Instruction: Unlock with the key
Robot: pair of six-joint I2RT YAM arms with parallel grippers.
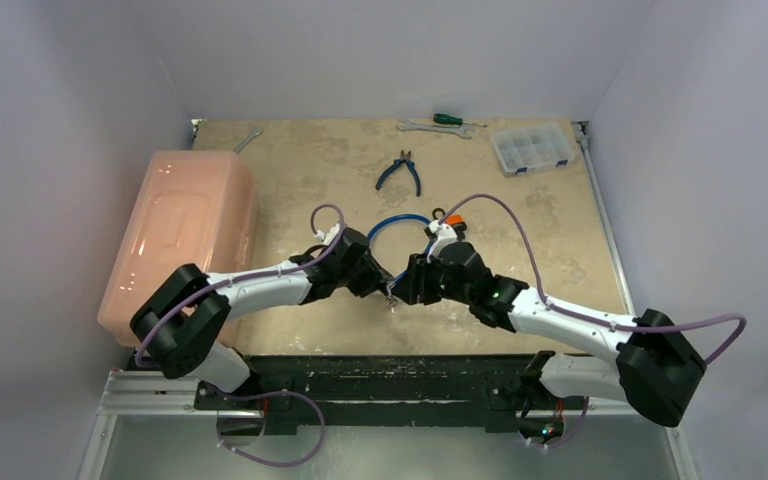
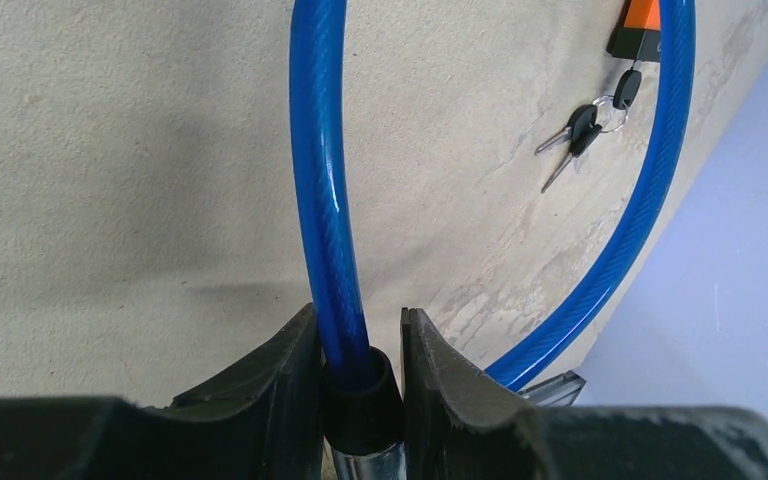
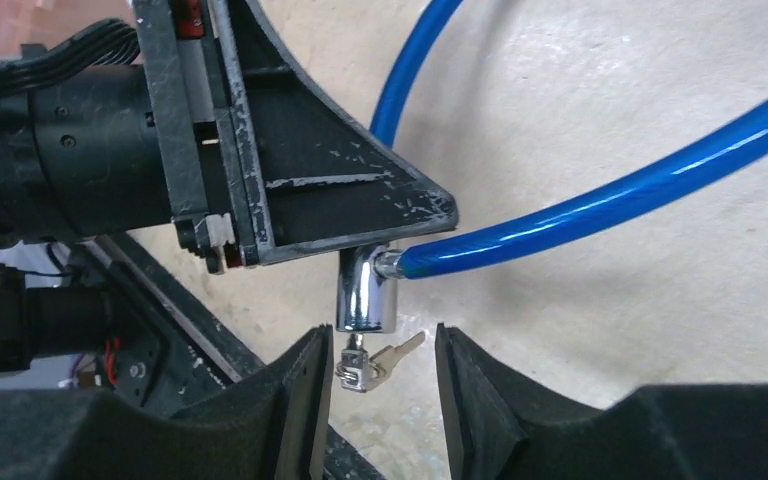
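A blue cable lock (image 1: 400,222) is held up looped over the table. My left gripper (image 2: 360,345) is shut on the cable's black collar (image 2: 360,400), above the chrome lock body. In the right wrist view the chrome lock cylinder (image 3: 365,290) hangs below the left gripper's finger (image 3: 300,170), with the blue cable (image 3: 600,200) leaving it to the right. A silver key (image 3: 362,368) is stuck in the cylinder's lower end, and a second key on the same ring sticks out sideways. My right gripper (image 3: 380,350) is open with its fingers on either side of the key, not touching it.
A spare bunch of black-headed keys (image 2: 580,135) and an orange tag (image 2: 640,25) lie just outside the cable loop. A pink plastic box (image 1: 185,235) stands at the left. Blue-handled pliers (image 1: 400,172), a clear organizer case (image 1: 532,148), wrenches and a screwdriver (image 1: 447,119) lie at the back.
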